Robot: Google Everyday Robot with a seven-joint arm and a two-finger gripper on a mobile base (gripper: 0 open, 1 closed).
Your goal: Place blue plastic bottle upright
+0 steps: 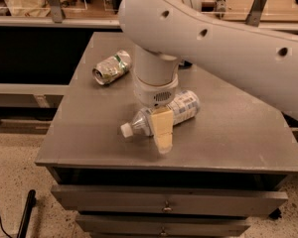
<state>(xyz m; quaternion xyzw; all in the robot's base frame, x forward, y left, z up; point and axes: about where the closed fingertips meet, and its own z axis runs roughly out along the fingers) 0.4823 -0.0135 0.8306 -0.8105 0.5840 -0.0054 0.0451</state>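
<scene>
My claw (162,133) down at bottle (185,107) middle. Bottle lies on side on table (238,138), beneath claw, cap out one side, base other. Claw grip: open. Uprighting not done; grasp, lift, tip, set-down remain.

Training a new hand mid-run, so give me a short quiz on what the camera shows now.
1. True or false: the bottle stands upright on the table.
2. Where is the gripper? A) down at the bottle, near its neck; B) at the table's back left corner; C) off the table, near the floor.
3. Fill in: the bottle's white cap points toward the picture's ____ side.
Key: 1 false, it lies on its side. 2 A. 3 left.
</scene>
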